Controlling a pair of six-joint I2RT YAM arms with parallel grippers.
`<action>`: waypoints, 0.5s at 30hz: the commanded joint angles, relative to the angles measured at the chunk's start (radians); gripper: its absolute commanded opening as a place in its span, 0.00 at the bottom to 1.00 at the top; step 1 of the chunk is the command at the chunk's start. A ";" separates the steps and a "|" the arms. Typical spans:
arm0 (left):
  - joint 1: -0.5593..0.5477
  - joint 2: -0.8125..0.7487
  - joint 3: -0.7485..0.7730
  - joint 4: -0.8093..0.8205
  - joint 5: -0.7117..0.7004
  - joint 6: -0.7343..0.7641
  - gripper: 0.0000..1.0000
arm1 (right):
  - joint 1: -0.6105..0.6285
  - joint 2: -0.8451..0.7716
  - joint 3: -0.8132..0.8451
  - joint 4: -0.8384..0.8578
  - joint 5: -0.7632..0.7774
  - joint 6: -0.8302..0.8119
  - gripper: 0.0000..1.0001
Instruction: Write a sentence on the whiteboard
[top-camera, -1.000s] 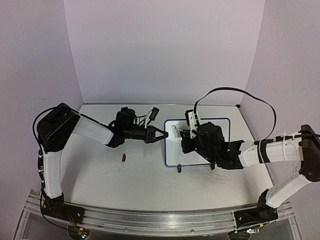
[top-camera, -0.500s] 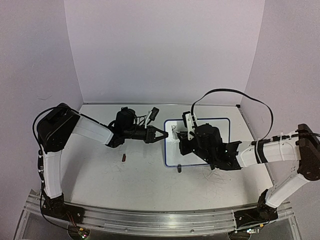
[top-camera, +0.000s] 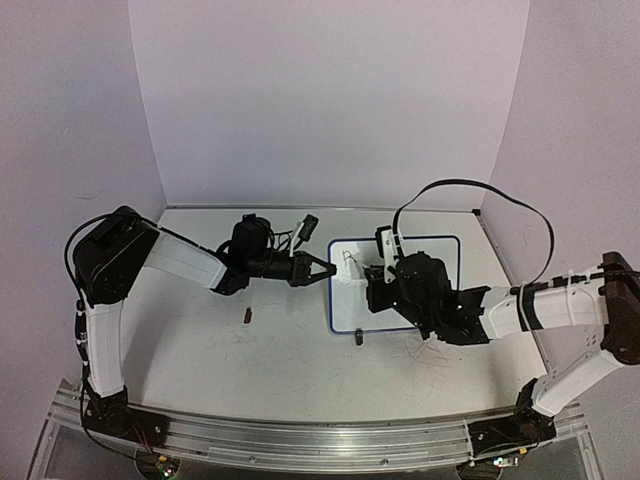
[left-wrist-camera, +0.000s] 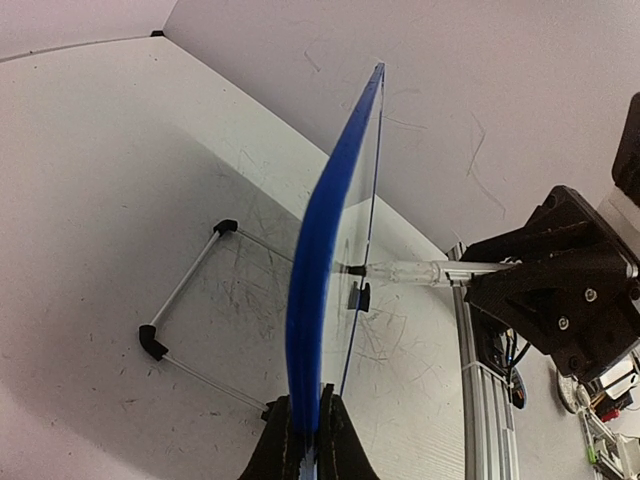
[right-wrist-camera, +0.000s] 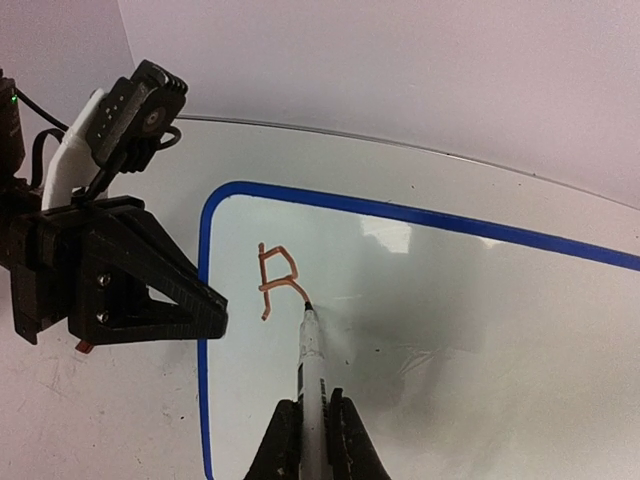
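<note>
The right tool (right-wrist-camera: 312, 432) is closed tight on a slim white marker (right-wrist-camera: 311, 365), its two fingers pinching the barrel so that the pen points away from the wrist. The marker's dark tip touches the whiteboard (right-wrist-camera: 450, 320) just below and to the right of a single orange-brown letter (right-wrist-camera: 275, 281) shaped like an R, near the board's upper left corner. The left tool (left-wrist-camera: 305, 447) is also fully closed, gripping the blue frame of the whiteboard (left-wrist-camera: 322, 250) on its left edge; in the left wrist view the board is seen edge-on, with the marker (left-wrist-camera: 412, 271) meeting its far face. A thin wire stand with black feet (left-wrist-camera: 152, 341) holds the board up from behind. From above, the left tool (top-camera: 325, 268) and the right tool (top-camera: 366, 275) meet at the left side of the whiteboard (top-camera: 445, 255), which sits right of centre on the desk (top-camera: 280, 370). The desk carries faint grey scribbles, and a small dark red object (top-camera: 248, 317) lies well to the board's left.
</note>
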 joint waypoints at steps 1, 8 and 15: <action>-0.004 -0.011 0.003 -0.110 -0.070 0.023 0.00 | 0.007 -0.015 -0.013 -0.018 0.009 0.019 0.00; -0.004 -0.013 0.006 -0.114 -0.068 0.023 0.00 | 0.022 0.044 0.024 0.013 -0.015 0.017 0.00; -0.004 -0.015 0.004 -0.117 -0.071 0.026 0.00 | 0.022 0.076 0.075 0.040 0.003 -0.002 0.00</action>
